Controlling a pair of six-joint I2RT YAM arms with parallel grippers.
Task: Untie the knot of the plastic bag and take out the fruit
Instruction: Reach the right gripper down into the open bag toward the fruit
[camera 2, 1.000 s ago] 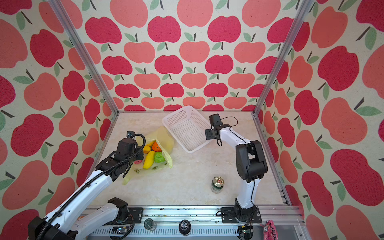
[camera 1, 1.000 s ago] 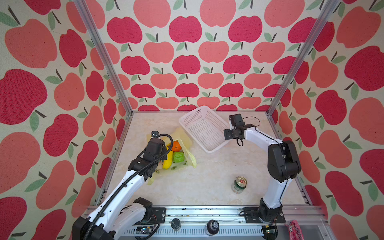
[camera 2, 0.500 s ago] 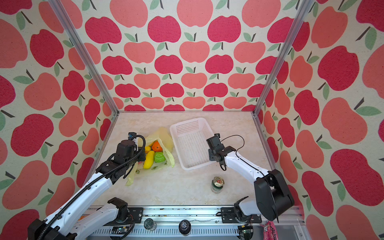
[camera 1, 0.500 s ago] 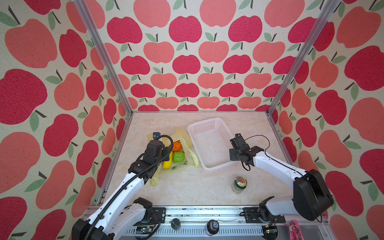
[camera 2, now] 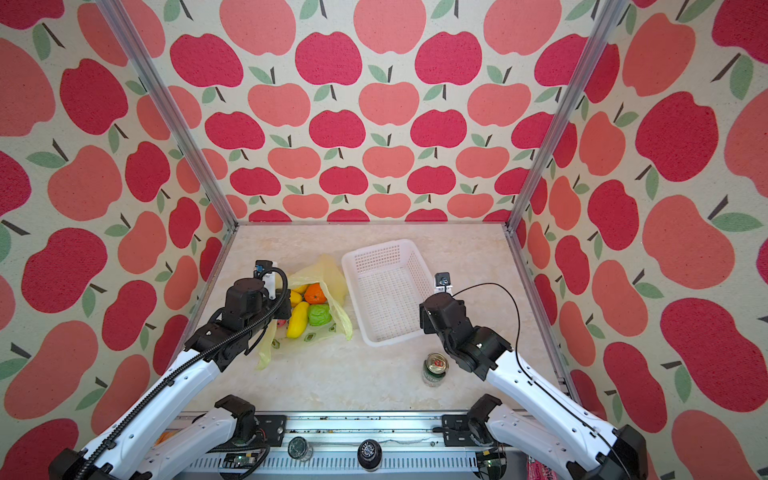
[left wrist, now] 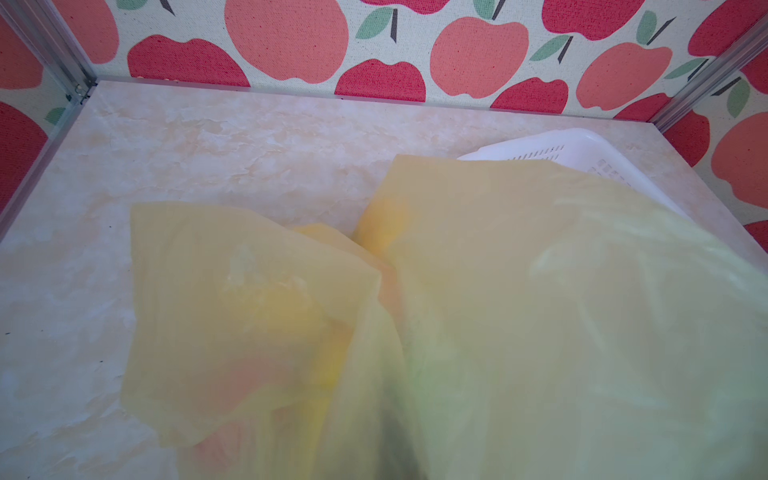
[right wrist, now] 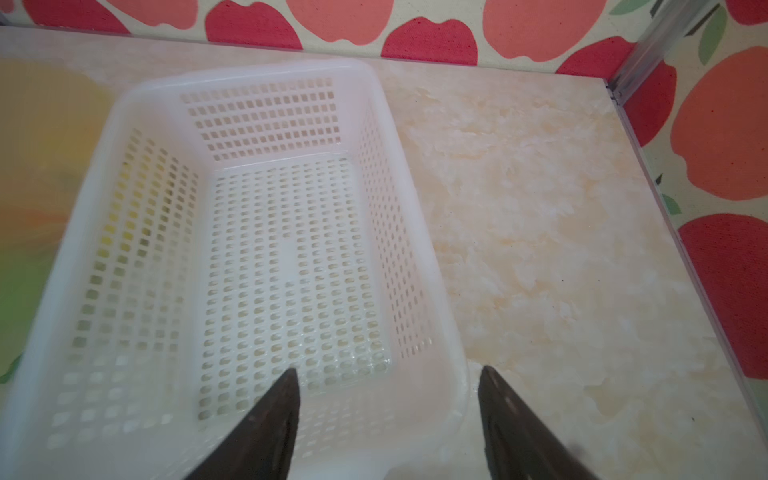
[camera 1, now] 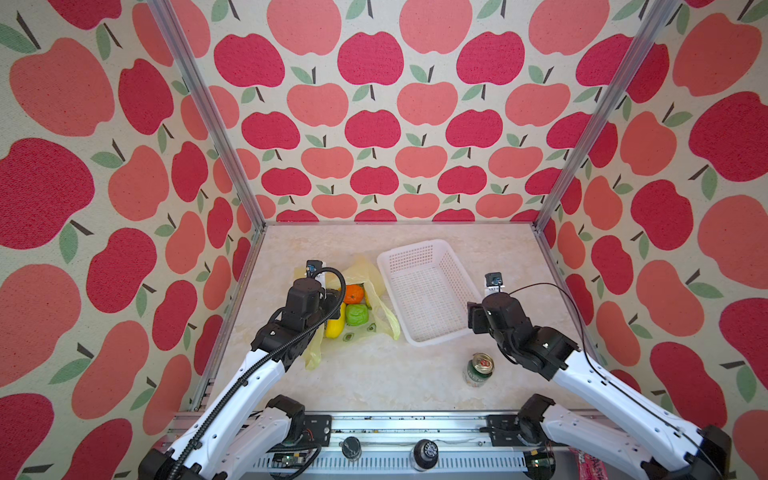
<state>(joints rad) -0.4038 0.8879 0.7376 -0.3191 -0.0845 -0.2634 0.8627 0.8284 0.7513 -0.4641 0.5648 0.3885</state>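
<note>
**Right wrist view: jaws above the basket wall**

The right wrist view shows the right jaws standing apart. One tip is over the mesh floor of the white perforated plastic basket (right wrist: 249, 72) and the other is outside its wall. The hand is raised and moving away from the basket, which may be meant to receive the fruit.

In both top views the thin translucent yellow plastic bag (camera 1: 363, 272) lies just beside the basket, at its 9 o'clock. Its mouth is slack and no tied knot can be made out. The small toy fruit (camera 1: 356, 314), orange, green and yellow, sit exposed inside.

The left jaws, hidden under the wrist, are closed together. Film draped across the left wrist view suggests they pinch the bag to hold it open.

A green drink can (camera 1: 478, 370) stands at the basket's 5 o'clock. The desk (camera 1: 374, 382) is pale marbled cream, walled by apple-print panels (camera 1: 374, 124) between aluminium corner posts (camera 1: 219, 137).
</note>
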